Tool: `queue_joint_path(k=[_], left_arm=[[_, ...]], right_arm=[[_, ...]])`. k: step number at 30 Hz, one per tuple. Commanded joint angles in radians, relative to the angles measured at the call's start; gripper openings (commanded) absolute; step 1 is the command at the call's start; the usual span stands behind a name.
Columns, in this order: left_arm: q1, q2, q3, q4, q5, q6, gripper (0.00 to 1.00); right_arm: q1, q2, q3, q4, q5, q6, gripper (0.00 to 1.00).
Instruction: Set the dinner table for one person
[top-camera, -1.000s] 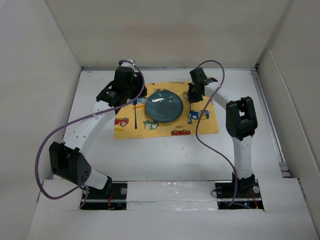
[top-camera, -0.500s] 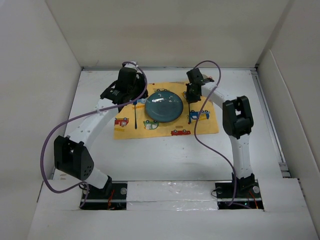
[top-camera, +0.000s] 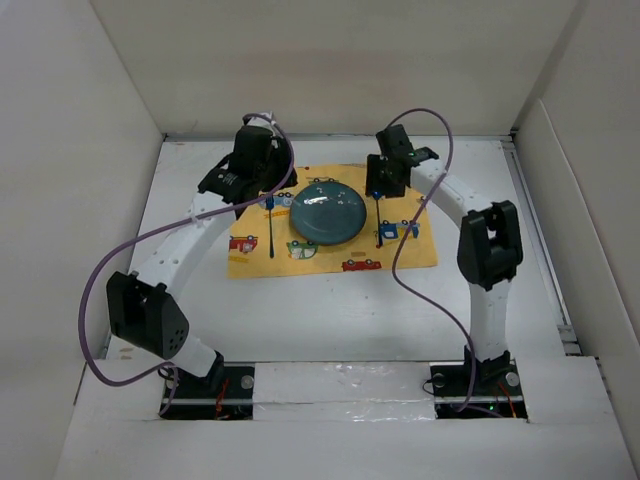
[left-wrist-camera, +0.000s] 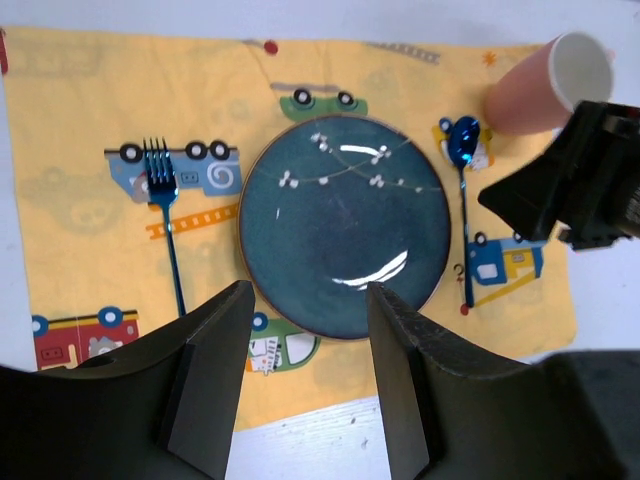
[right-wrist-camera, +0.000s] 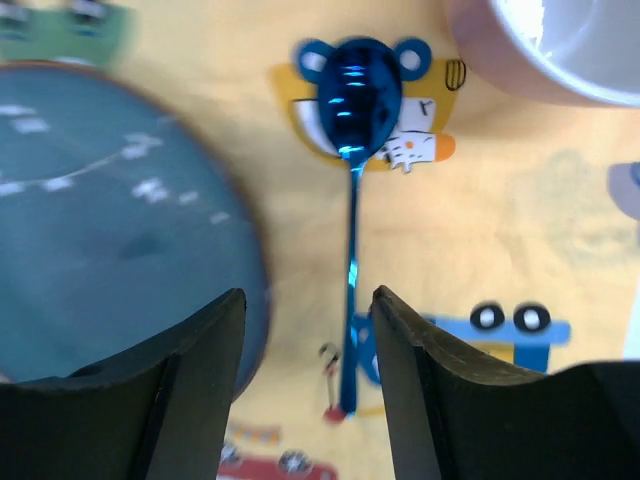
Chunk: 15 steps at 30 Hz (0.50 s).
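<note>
Right claw (right-wrist-camera: 308, 300) hangs open over a blue spoon (right-wrist-camera: 350, 200) lying free on the car-print mat (right-wrist-camera: 520, 230). Beyond it the pink cup (right-wrist-camera: 560, 50) is cut off, and the plate (right-wrist-camera: 110, 230) alongside is blurred. Left claw (left-wrist-camera: 308, 295), jaws apart, hovers above plate and fork (left-wrist-camera: 165, 220). The white desk (top-camera: 330, 310) lies beneath both.

The white dinner table (top-camera: 330, 310) carries a yellow car-print mat (top-camera: 420, 256).

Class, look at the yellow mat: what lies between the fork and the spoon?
The dark blue plate lies between them, with the fork on one side and the spoon on the other. The left wrist view shows it most clearly.
</note>
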Motion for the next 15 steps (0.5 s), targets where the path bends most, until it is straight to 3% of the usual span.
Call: queue_joint_path(k=[1,4,8,9,10,15], left_arm=[[0.004,-0.026,0.106,0.004,-0.007,0.011,0.46],[0.004,-0.026,0.185,-0.025,-0.017,0.006,0.46],[0.004,-0.084,0.297,-0.028,-0.089,0.003,0.46],[0.004,-0.109,0.317,0.003,-0.106,0.017,0.46],[0.004,-0.194,0.327,0.047,-0.149,0.037,0.49],[0.004,-0.337,0.284,0.164,-0.307,0.081,0.59]], right_arm=[[0.050,-0.253,0.003,-0.005,-0.033,0.010,0.60],[0.064,-0.467,-0.091,0.068,-0.022,0.019,0.60],[0.039,-0.778,-0.211,0.225,0.203,0.073,0.66],[0.021,-0.840,-0.234,0.260,0.224,0.083,0.70],[-0.020,-0.955,-0.300,0.367,0.276,0.108,0.80],[-0.151,-1.158,-0.359,0.451,0.292,0.134,0.91]])
